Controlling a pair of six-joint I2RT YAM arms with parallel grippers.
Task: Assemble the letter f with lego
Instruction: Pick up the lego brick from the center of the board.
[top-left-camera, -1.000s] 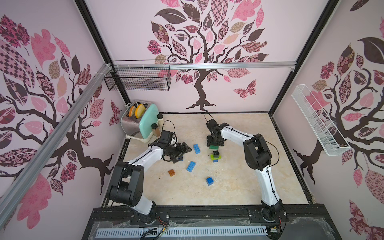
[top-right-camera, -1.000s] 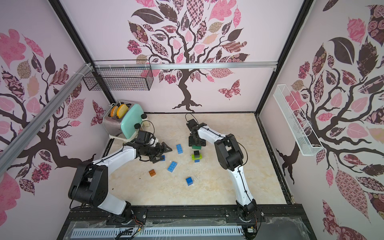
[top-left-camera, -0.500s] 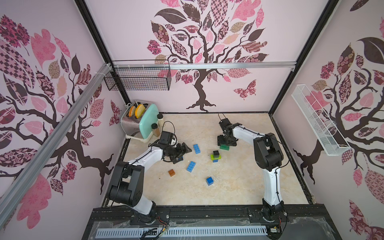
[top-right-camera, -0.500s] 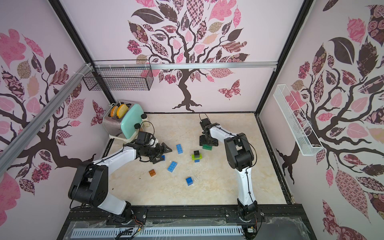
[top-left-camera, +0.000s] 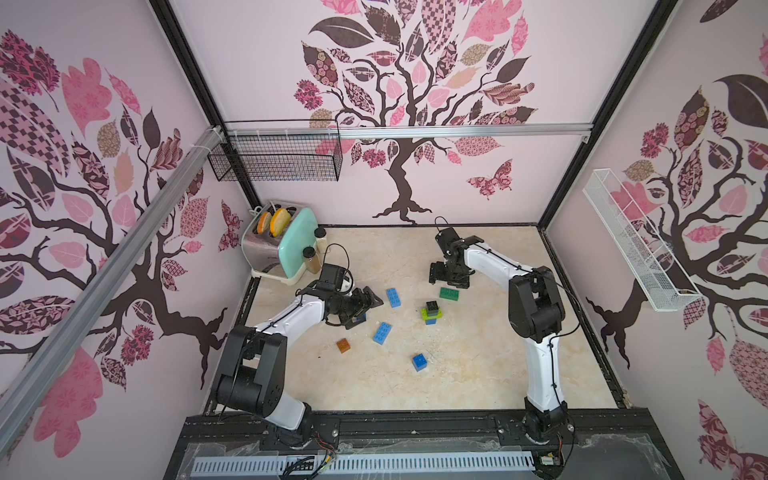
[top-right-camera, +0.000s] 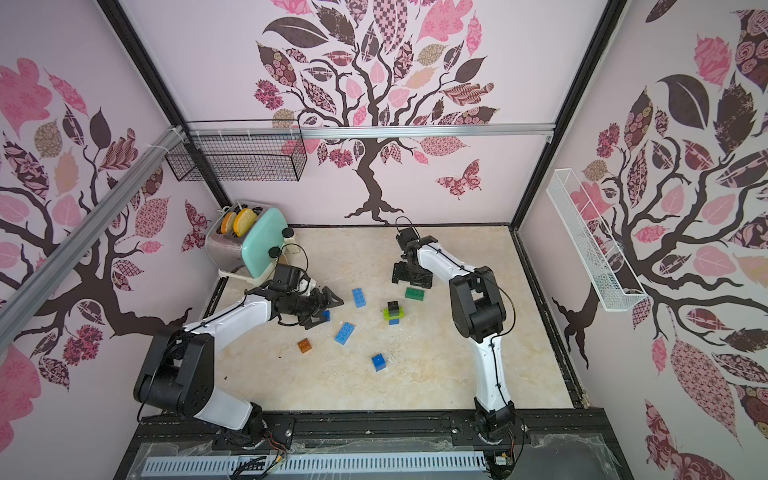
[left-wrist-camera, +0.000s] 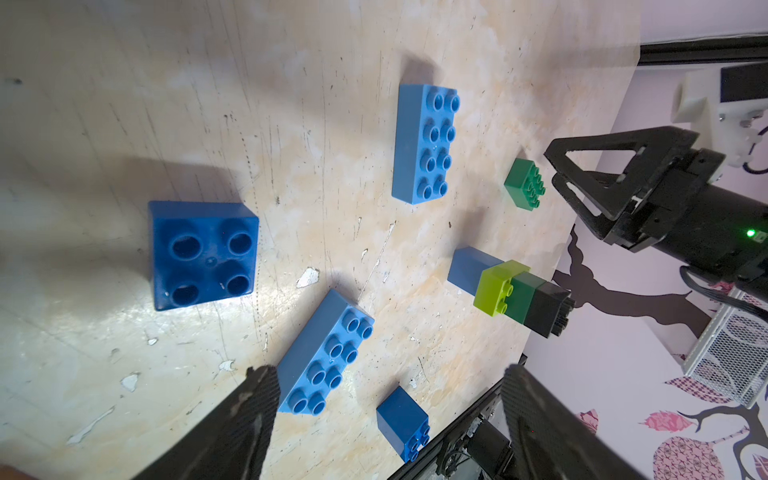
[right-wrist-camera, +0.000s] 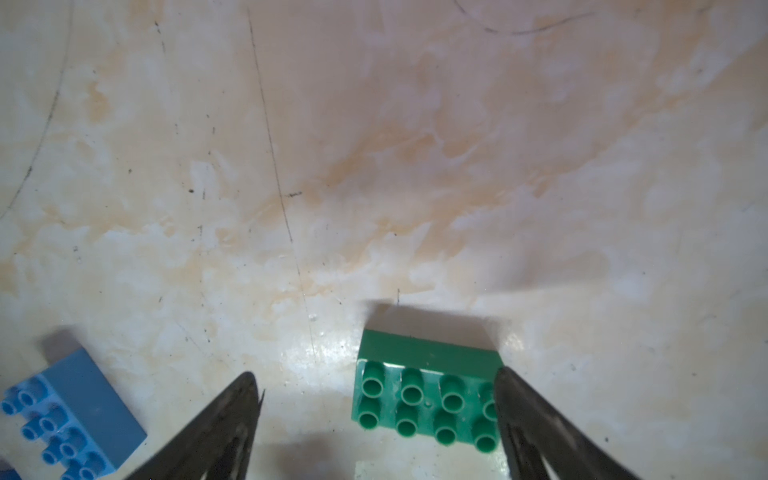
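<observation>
lego f: four-brick stack up, both hands open

the stack (top-left-camera: 432, 308) stands in the middle of the bench (top-left-camera: 478, 374): black on dark green on lime on blue. only the left wrist view shows all those layers; both top views give the black cap, the lime and the blue. a dark green oblong (top-left-camera: 449, 293) lies flat just far-right of it, just in front of the wide-open right hand (top-left-camera: 450, 280), which grips nothing. the right wrist view shows it off-centre, partly behind one finger (right-wrist-camera: 519, 399). left hand (top-left-camera: 365, 309) is wide open and empty, a dark blue square (left-wrist-camera: 203, 253) just beside it. light blue oblong (top-left-camera: 393, 297), brown square (top-left-camera: 343, 345) and blue square (top-left-camera: 420, 362) lie loose. toaster (top-left-camera: 282, 241) far left.
</observation>
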